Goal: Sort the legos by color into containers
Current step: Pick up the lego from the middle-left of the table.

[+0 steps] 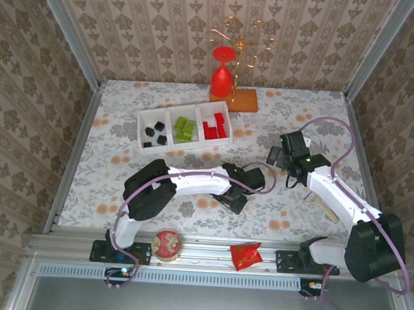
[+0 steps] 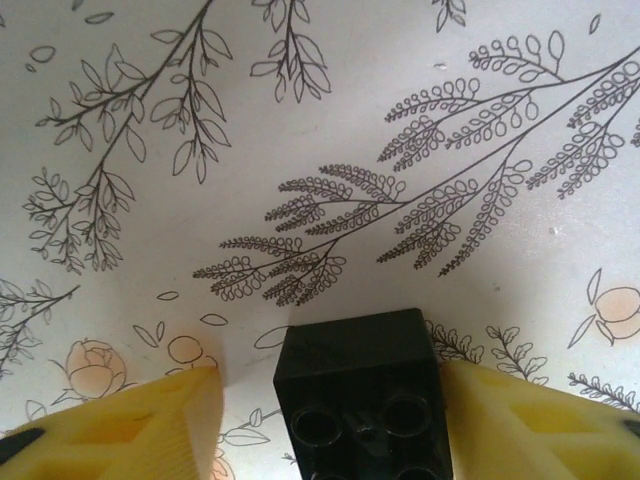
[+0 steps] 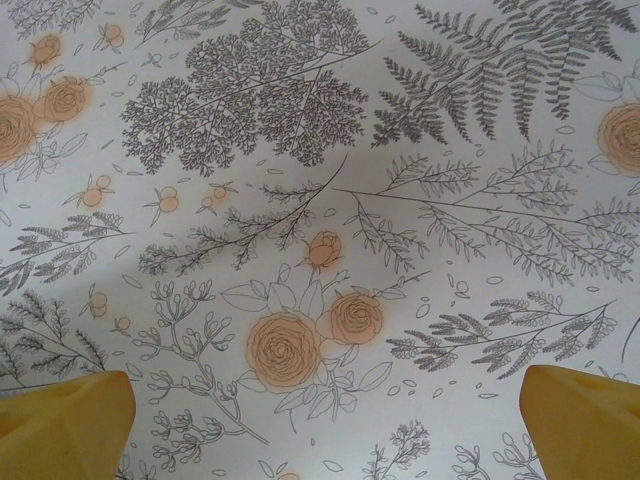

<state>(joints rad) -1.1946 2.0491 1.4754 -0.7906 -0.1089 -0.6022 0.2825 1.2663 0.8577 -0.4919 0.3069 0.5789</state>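
Straddling a lone black brick (image 2: 355, 395) with the left gripper (image 2: 330, 372), low on the cloth just below centre of the overhead frame. Half-wide: one yellow pad at the brick's side, the other short of it, nothing clamped yet. Could push the brick sideways or twist it out on the squeeze, given that uneven gap. Could then drop it on the way to the tray (image 1: 140, 128) in the upper middle. Belongs in the tray's left compartment with the other blacks, not among greens or reds. Holding nothing in the right gripper (image 3: 327, 385), spread wide over bare cloth at centre right of the overhead frame. Close enough to the left wrist to risk a bump on lift-off.

Counted: one tray, three compartments. About four black bricks (image 1: 154, 134) in the left, three or so green bricks (image 1: 184, 129) in the middle, about four red bricks (image 1: 216, 126) in the right; too small to fix exactly. One black on the cloth. Also one red goblet (image 1: 222, 75), one round tin (image 1: 166, 244), one red packet (image 1: 245, 256).
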